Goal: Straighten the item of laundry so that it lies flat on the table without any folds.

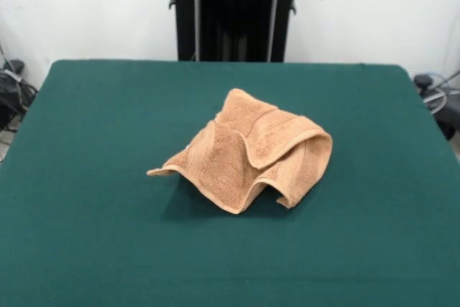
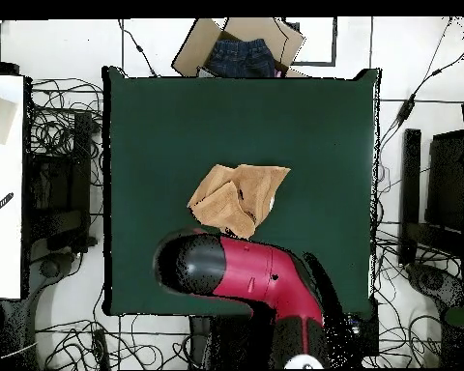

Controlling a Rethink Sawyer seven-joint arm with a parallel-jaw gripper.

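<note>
Green table (image 1: pixel 86 235) (towel (image 1: pixel 251 152) crumpled mid-surface), white wall behind.

You've got a towel (image 1: pixel 248 150) of rough, matt terry cloth with flatter woven bands. The table (image 1: pixel 93 141) has a matt, felt-like top. The arm (image 2: pixel 241 272) looks like glossy smooth plastic.

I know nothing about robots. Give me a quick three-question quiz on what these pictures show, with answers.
1. True or false: the towel lies flat on the table.
2. What lies in the cardboard box beyond the table's edge in the overhead view? A) blue jeans B) a white cup C) a red ball
3. Fill in: seen from overhead, the red and black arm reaches over the table's ____ edge.

Key: 1 false, it is crumpled in folds. 2 A. 3 bottom.
</note>
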